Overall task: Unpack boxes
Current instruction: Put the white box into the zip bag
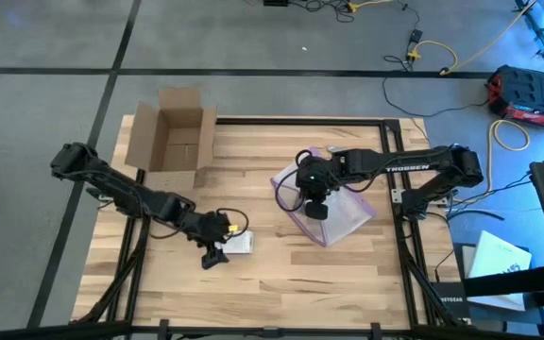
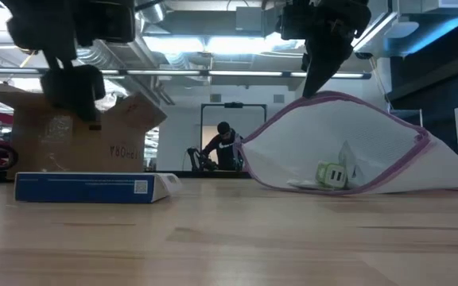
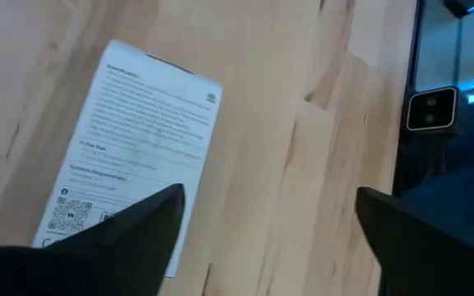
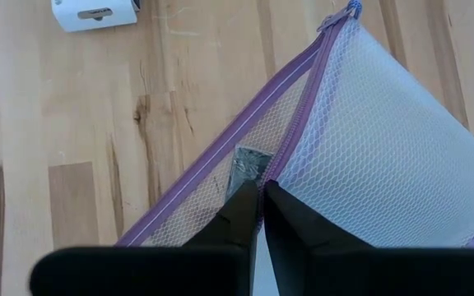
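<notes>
- cardboard box (image 2: 78, 135), flaps open, at far left of table (image 2: 229, 238), reversed lettering on front
- flat blue-and-white carton (image 2: 90, 188) lying in front of it
- left gripper (image 2: 74, 87) hanging above carton, not touching
- right gripper (image 2: 324, 59) pinching raised purple-edged mesh bag (image 2: 356, 147) at right
- small green-white item (image 2: 332, 175) inside bag
- person (image 2: 223, 147) far behind

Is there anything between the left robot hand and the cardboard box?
Nothing visible. Bare wood lies between the left gripper and the open cardboard box at the table's far left corner. The flat white packet sits by its open jaws, on the side away from the box.
</notes>
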Tool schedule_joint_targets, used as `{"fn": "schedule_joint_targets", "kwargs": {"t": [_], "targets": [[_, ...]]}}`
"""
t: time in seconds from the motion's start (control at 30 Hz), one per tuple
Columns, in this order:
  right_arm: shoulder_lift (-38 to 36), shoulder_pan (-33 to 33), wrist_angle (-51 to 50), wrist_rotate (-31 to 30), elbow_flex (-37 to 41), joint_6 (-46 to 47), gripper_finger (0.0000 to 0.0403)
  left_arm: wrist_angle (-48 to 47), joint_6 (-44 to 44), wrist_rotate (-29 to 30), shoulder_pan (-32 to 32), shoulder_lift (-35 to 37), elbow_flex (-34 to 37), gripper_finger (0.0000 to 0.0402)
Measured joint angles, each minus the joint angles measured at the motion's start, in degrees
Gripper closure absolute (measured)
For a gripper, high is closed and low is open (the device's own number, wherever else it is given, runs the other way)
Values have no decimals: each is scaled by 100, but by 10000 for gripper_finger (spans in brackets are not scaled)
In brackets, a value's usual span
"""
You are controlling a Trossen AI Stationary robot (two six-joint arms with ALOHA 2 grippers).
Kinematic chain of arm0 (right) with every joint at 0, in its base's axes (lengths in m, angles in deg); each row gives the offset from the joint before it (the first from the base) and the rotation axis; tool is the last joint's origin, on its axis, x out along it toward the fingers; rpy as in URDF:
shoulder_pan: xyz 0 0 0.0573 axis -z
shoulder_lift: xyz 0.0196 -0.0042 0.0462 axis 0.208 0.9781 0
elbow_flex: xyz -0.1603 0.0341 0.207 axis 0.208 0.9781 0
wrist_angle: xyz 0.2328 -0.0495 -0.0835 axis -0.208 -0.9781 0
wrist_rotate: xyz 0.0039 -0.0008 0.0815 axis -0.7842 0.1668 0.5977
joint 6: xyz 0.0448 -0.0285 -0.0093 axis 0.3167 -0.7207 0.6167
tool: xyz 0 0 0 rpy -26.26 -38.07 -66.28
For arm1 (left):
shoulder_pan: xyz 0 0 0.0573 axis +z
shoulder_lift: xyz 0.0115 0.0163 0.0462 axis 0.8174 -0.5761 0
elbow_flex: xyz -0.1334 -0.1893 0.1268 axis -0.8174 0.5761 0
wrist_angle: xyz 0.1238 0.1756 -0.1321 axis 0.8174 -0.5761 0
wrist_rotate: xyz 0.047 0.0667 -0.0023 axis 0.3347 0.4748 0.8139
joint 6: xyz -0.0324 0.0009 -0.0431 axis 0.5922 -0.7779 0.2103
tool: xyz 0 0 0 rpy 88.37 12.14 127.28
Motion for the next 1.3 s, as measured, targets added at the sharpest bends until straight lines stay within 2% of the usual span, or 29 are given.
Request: {"fn": "schedule_joint_targets", "kwargs": {"t": [0.1, 0.17, 0.27, 0.47, 0.7, 0.9, 1.07, 1.3], "targets": [[0, 0, 0, 0, 0, 0, 393, 32, -100, 345, -142, 0, 0, 24], [0, 1, 0, -1, 0, -1, 393, 349, -594, 422, -218, -11, 0, 8], [0, 0, 0, 0, 0, 0, 393, 880, -1058, 396, -297, -13, -2, 5], [0, 1, 0, -1, 0, 0, 393, 1261, -1063, 408, -288, -13, -2, 6], [0, -2, 1, 0, 0, 0, 393, 406, -590, 436, -148, -106, -4, 2], [0, -2, 0, -1, 0, 1, 393, 330, -659, 519, -28, -140, -4, 2], [0, 0, 2, -2, 0, 0, 393, -56, -1436, 650, 27, -163, -7, 2], [0, 0, 7, -2, 0, 1, 393, -135, -2452, 803, -37, -410, -11, 1]]}}
